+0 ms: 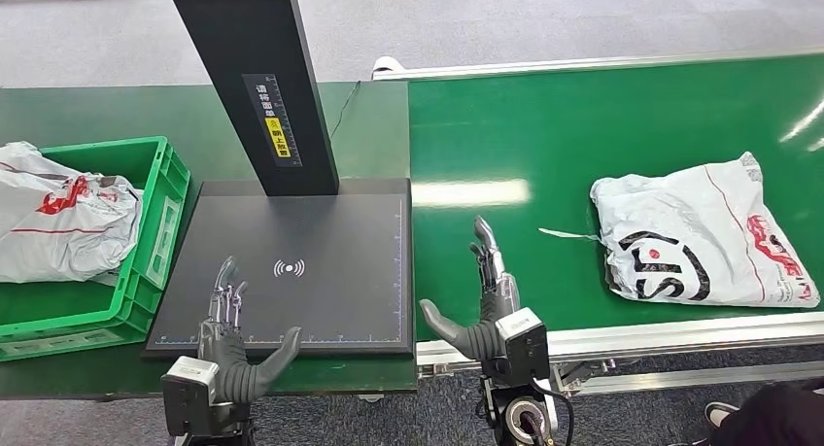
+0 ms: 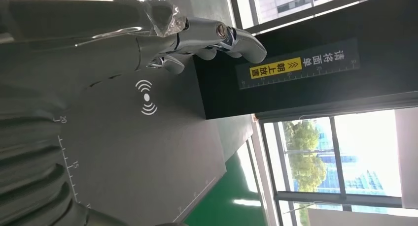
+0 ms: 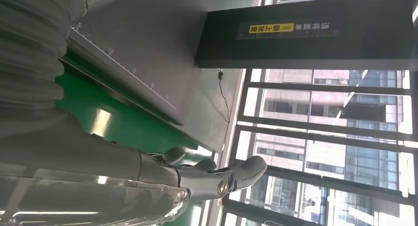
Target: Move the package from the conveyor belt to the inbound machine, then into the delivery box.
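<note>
The left hand (image 1: 225, 341) is held flat above the near edge of the inbound machine's black scanning plate (image 1: 321, 232), its fingers stretched forward and thumb out to the side, with nothing in it. The right hand (image 1: 489, 315) is also spread and holds nothing; it hovers at the near left corner of the green conveyor belt (image 1: 544, 135), just beside the plate. The white package (image 1: 695, 237) with red and black print lies on the belt, well apart from the right hand, toward the right. The green delivery box (image 1: 155, 223) stands left of the plate and holds another white bag (image 1: 58, 218).
</note>
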You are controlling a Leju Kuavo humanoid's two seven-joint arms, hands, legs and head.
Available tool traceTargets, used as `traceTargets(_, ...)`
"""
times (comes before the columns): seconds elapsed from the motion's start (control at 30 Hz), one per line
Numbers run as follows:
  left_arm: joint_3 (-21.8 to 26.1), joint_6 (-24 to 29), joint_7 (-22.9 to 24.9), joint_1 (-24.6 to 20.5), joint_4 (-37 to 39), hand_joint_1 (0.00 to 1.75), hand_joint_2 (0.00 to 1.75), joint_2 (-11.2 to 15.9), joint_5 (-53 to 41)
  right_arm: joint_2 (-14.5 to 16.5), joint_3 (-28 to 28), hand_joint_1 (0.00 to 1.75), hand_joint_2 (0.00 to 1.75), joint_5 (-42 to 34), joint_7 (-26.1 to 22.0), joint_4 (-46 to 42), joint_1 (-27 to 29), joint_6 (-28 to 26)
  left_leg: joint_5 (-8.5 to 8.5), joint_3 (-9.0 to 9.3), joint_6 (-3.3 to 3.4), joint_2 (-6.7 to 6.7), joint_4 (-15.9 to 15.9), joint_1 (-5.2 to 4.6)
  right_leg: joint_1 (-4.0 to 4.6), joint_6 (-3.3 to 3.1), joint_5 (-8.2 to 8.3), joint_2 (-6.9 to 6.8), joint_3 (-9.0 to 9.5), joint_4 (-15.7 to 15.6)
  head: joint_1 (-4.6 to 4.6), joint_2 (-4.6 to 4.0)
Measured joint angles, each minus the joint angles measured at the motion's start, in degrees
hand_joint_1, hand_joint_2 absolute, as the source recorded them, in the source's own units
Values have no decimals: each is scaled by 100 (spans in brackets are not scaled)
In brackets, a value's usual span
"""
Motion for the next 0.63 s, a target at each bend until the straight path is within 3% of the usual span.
traceTargets(0.63,4,-81,-22,127,-167,0,175,-122,-36,63,-111,0,175,5,58,36,-146,54,0,1,0,-2,0,0,0,0,0,0,3,0,0,1)
